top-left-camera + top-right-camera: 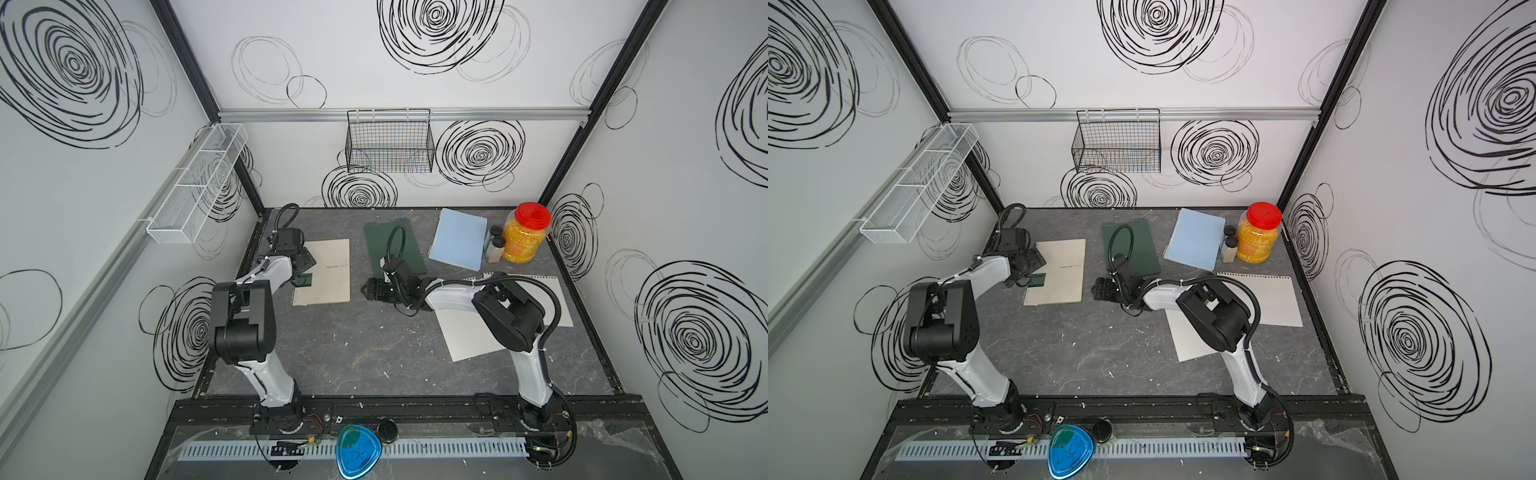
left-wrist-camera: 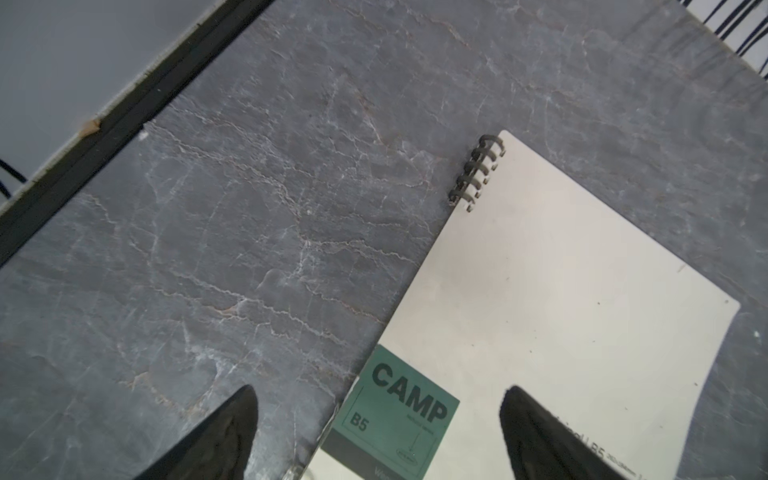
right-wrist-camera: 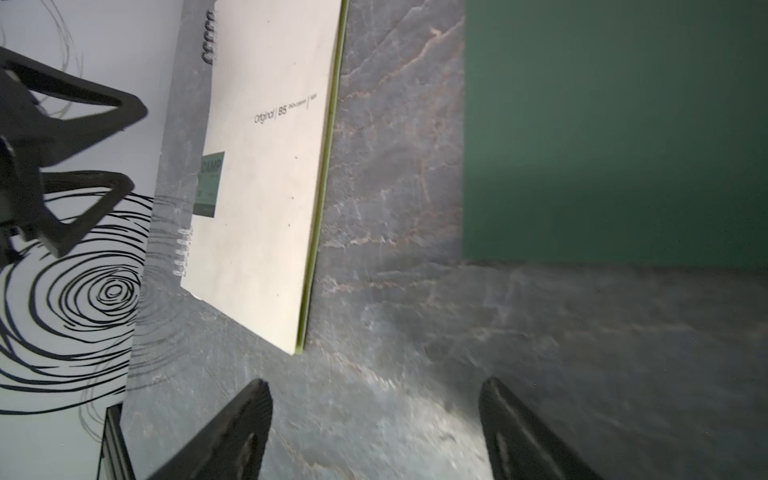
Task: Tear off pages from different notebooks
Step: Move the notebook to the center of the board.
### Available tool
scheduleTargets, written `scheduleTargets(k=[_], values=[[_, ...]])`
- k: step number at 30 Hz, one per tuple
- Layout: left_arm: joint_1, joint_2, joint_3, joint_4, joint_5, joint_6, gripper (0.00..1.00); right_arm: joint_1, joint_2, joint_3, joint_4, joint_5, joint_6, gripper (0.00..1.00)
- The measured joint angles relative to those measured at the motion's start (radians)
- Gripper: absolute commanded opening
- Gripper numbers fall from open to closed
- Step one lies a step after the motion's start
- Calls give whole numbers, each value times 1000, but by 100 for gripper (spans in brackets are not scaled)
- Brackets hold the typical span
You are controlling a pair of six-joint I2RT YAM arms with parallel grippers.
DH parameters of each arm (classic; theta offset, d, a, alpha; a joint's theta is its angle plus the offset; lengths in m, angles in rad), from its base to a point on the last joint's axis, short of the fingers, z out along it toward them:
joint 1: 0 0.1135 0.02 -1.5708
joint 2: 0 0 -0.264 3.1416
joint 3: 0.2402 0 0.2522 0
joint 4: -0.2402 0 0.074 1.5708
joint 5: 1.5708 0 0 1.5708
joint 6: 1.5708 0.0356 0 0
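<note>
Three notebooks lie across the back of the table in both top views: a cream one [image 1: 328, 270] [image 1: 1063, 270] with a green label [image 2: 399, 411], a dark green one [image 1: 395, 247] [image 1: 1136, 245] and a light blue one [image 1: 459, 239] [image 1: 1196, 239]. My left gripper [image 1: 305, 272] [image 2: 380, 390] hovers open over the cream notebook's [image 2: 561, 291] spiral edge, straddling the label. Beyond the dark green notebook's [image 3: 615, 124] near corner, my right gripper [image 1: 370, 289] [image 3: 376, 381] stands open over bare table. Two loose pages [image 1: 536, 299] [image 1: 465, 336] lie at the right, partly under the right arm.
A jar of yellow grains with a red lid [image 1: 525, 232] and two small bottles [image 1: 494, 247] stand at the back right beside the blue notebook. A black wire basket [image 1: 390, 141] and a white one [image 1: 199, 183] hang on the walls. Small paper scraps dot the grey table [image 1: 353, 353].
</note>
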Motion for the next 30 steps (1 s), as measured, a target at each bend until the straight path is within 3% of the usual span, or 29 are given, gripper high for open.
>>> scheduleTargets(k=[16, 30], values=[[13, 77, -24, 26, 120, -72, 97, 14, 171, 189, 94, -146, 50, 77], [-8, -76, -235, 158, 188, -47, 98, 82, 182, 186, 128, -151, 72, 75]])
